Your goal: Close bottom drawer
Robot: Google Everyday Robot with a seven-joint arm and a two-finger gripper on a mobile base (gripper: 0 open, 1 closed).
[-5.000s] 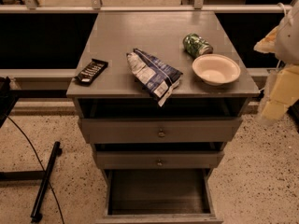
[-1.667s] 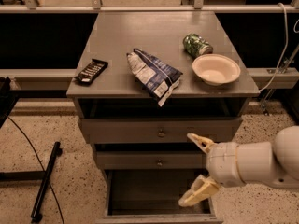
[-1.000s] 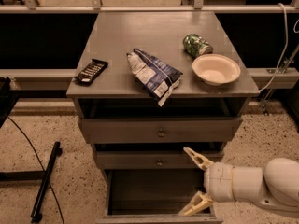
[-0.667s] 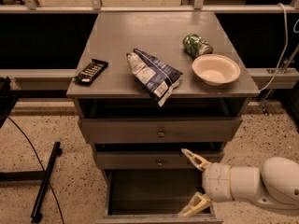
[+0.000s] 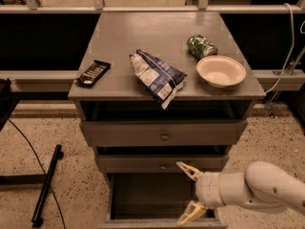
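Edging lower, gripper (image 5: 185,193), jaws spread, hangs over open bottom drawer (image 5: 143,197), its front cropped.

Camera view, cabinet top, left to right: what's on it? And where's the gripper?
black flat pack → chip bag → green can → bowl. The gripper is lower right, jaws open, at the open bottom drawer.

We see one arm, cream-white, at the lower right edge of the view.
Its shell looks smooth and rounded to us, a thick pale tube that narrows to a short cylindrical wrist marked by a faint ring seam. From the wrist, the gripper (image 5: 180,193), at the front right corner of the bottom drawer (image 5: 147,197), carries two slim, pointed fingers (image 5: 188,170) of a yellower tan, spread apart.
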